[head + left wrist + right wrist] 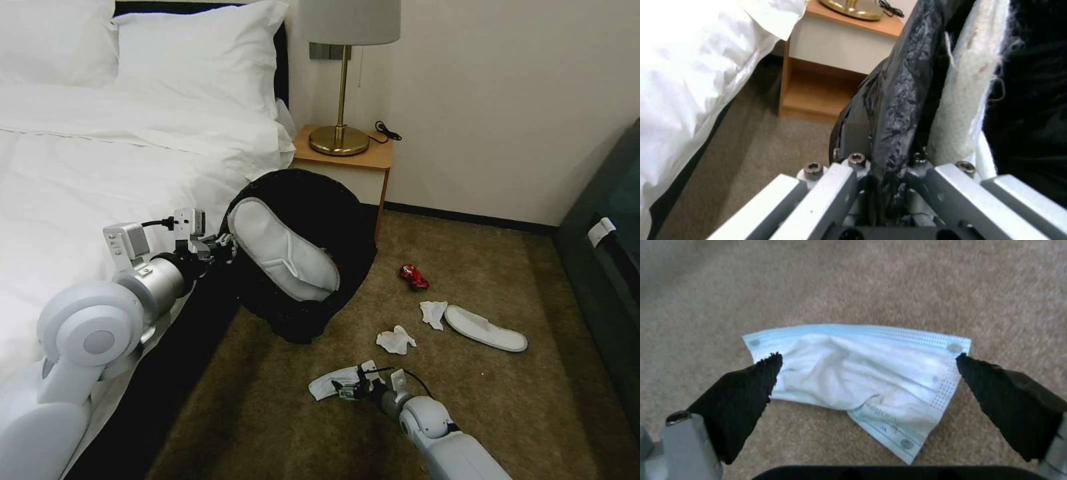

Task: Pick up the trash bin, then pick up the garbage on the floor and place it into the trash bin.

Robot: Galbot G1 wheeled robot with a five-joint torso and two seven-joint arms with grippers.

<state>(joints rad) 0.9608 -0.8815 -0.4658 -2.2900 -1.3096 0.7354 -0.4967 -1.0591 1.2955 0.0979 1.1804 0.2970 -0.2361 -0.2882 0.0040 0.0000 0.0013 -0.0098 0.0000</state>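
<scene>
— How far along is it?

— The trash bin (303,267) is already off the floor (280,407), at the centre of the head view beside the bed (100,167). The left gripper (223,243) has its jaws clamped on the rim and its black liner. One slipper (283,250) already lies in the mouth.

— And the rest?

— Still down on the carpet, right of centre. Count it: one more slipper (485,328), two crumpled tissues (396,340) and (433,312), one crushed red can (414,277), and one pale blue face mask (858,380) at lower centre.

— Who's on the mask?

— The right gripper (352,390), jaws spread wide, one on each side of it, not yet closed. So I judge five pieces remain, the mask being next.

— Anything else?

— One lamp (341,80) on one nightstand (347,163), upper centre.
</scene>
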